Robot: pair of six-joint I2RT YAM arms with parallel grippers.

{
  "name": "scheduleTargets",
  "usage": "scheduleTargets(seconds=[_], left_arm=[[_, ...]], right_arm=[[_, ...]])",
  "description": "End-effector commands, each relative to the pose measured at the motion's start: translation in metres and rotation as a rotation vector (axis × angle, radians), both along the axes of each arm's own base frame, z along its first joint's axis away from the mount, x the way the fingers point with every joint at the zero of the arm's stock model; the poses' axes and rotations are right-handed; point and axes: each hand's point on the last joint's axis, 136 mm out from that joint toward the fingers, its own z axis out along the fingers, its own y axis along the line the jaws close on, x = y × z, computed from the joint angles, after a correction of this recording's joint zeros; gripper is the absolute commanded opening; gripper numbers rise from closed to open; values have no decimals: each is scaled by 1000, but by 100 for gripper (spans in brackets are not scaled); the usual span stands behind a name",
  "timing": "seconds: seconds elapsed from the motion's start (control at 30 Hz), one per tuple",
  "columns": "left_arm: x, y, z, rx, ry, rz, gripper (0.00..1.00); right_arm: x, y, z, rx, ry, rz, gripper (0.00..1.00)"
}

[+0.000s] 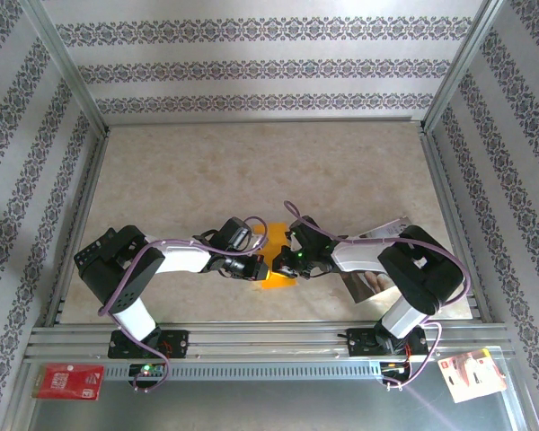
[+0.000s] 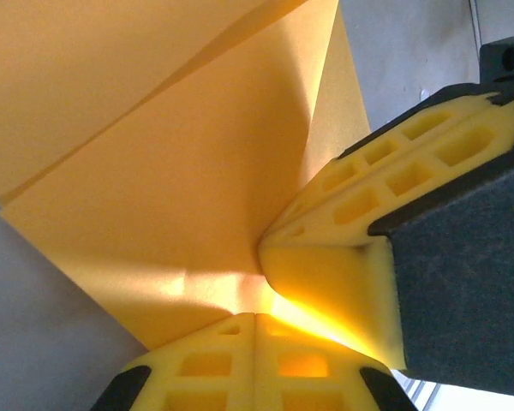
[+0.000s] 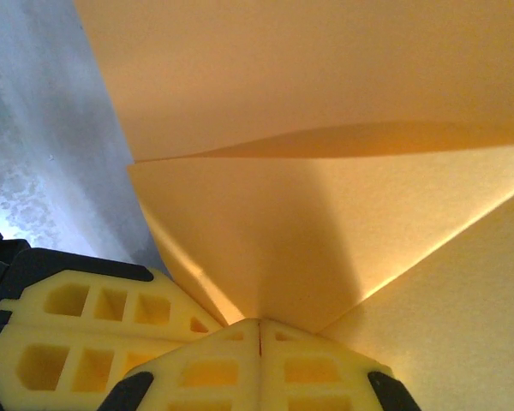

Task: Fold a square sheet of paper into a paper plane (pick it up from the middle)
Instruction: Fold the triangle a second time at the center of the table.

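Near edge of desk (image 1: 251, 162), centre: left claw (image 1: 257, 268) and right claw (image 1: 284, 262) meet tip to tip. Both are pressed together, each pinching the orange paper (image 1: 278, 278) at almost the same spot. Paper is part-folded, its creases fanning away from the pinch. It sits between the arms, neither nearer. Long axis seems to run near-to-far.

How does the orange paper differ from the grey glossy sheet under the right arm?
Colour: the orange paper is bright and matte; the glossy sheet is grey and reflective.
Shape: the orange paper is creased into folds; the glossy sheet lies flat.
Hold: the left gripper and right gripper pinch the orange paper; nothing grips the glossy sheet.
Both are thin sheets.
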Motion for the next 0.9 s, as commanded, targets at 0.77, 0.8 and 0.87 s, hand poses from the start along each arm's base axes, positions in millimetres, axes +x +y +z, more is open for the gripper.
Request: scheduleTargets(seconds=[0.77,0.8,0.87], left_arm=[[-20,37,-42,199,74,4,0],[-20,37,-42,200,74,5,0],[-20,36,-42,197,76,6,0]], right_arm=[[51,-44,12,-32,-97,-119,1],[49,-40,15,-23,-104,-113,1],[47,-33,19,-1,-113,-99,1]])
